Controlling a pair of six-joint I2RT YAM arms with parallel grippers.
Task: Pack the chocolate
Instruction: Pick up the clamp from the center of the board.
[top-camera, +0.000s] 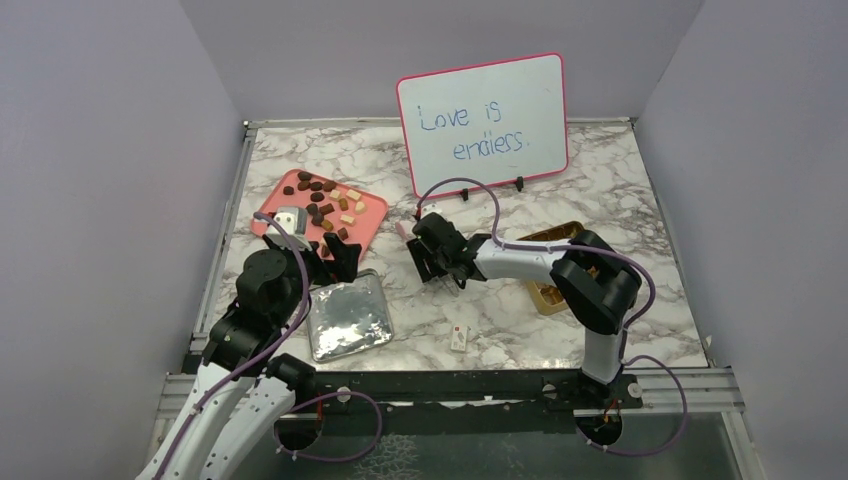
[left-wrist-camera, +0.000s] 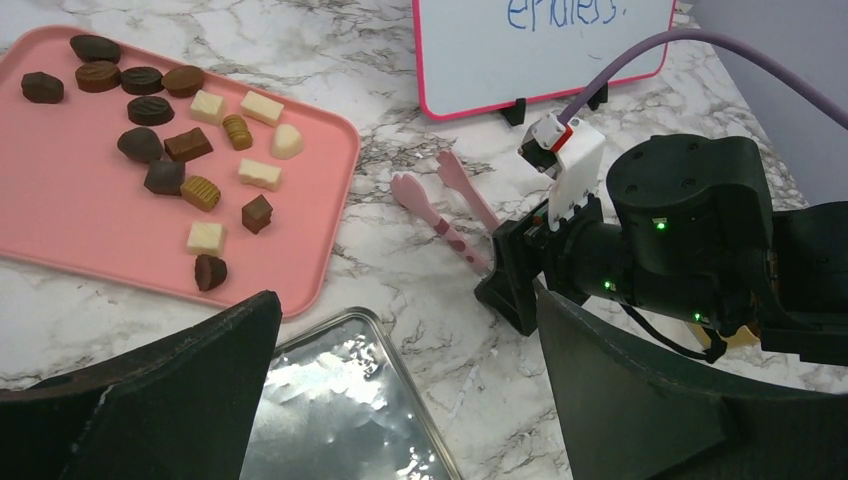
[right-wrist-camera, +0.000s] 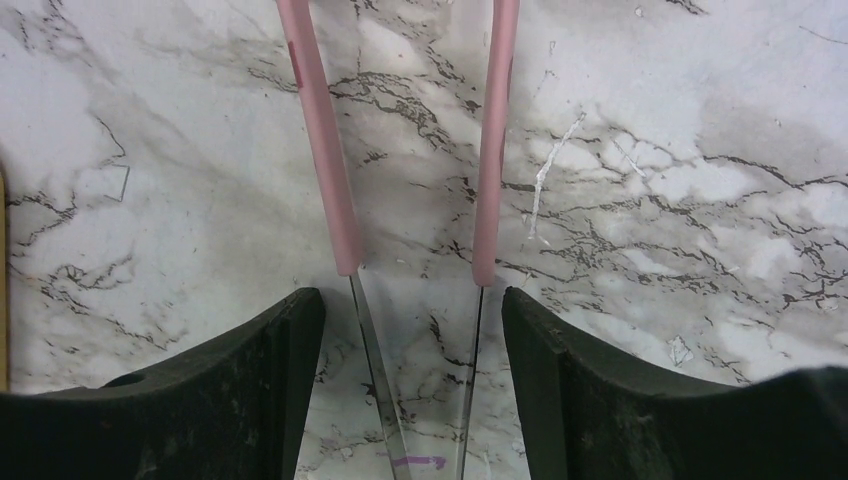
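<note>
The chocolate (top-camera: 322, 205) lies as several small dark, tan and white pieces (left-wrist-camera: 141, 144) on a pink tray (top-camera: 372, 205) at the left. My left gripper (top-camera: 335, 255) hangs open and empty by the tray's near corner, over a silver tin (left-wrist-camera: 330, 410); in its wrist view it (left-wrist-camera: 410, 400) holds nothing. Pink-tipped metal tongs (left-wrist-camera: 425, 212) lie on the marble in the middle. My right gripper (top-camera: 440, 262) is open and straddles the tongs' (right-wrist-camera: 320, 150) metal arms, with small gaps on both sides (right-wrist-camera: 412, 330).
A gold box (top-camera: 548, 296) sits at the right, largely hidden under my right arm. A silver tin (top-camera: 347, 318) lies at the near left. There is a small white tag (top-camera: 459, 338) near the front, and a pink-framed whiteboard (top-camera: 485, 120) stands at the back.
</note>
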